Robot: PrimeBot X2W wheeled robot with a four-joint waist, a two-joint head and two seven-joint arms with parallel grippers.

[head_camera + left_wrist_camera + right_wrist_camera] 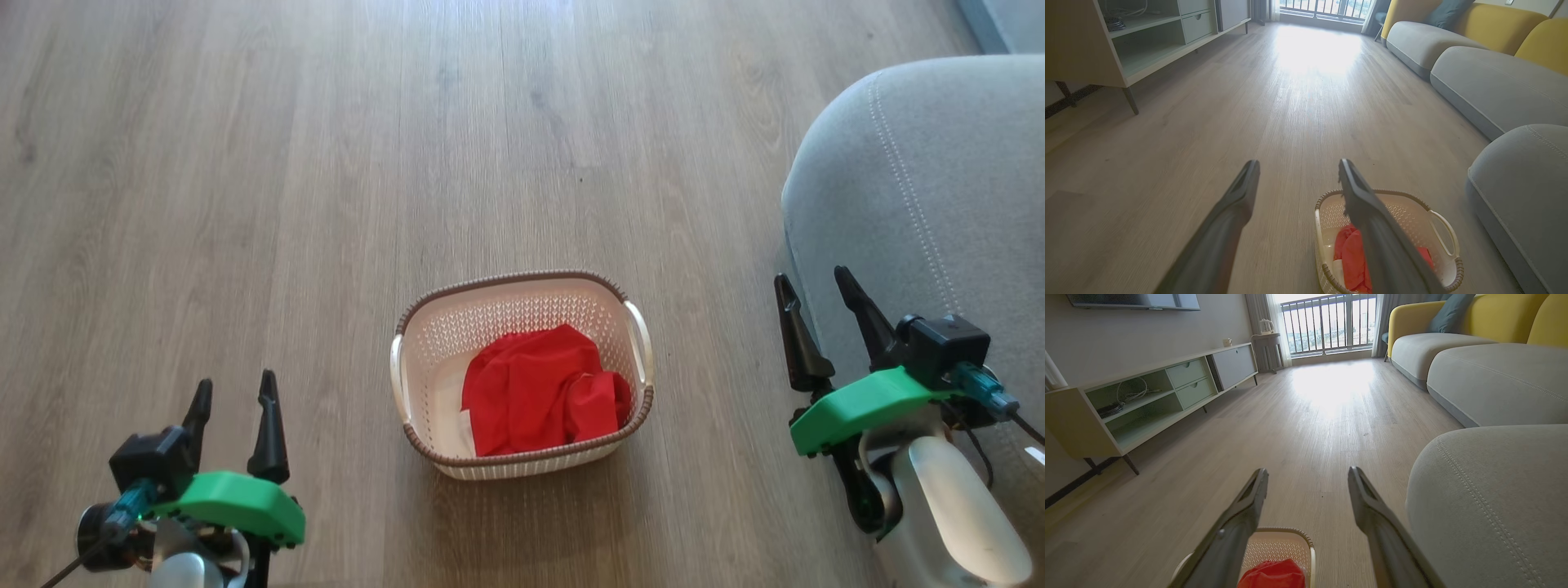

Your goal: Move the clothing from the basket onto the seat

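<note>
A cream basket with a brown braided rim and white side handles stands on the wood floor, and the red clothing lies bunched inside it. The basket and clothing also show low in the left wrist view, and the basket with clothing at the bottom of the right wrist view. The grey seat rises at the right. My left gripper is open, well left of the basket. My right gripper is open, against the seat's front corner.
A low cabinet on thin legs lines the left wall. More grey sofa cushions with yellow backs run along the right. A balcony door stands at the far end. Wood floor stretches between.
</note>
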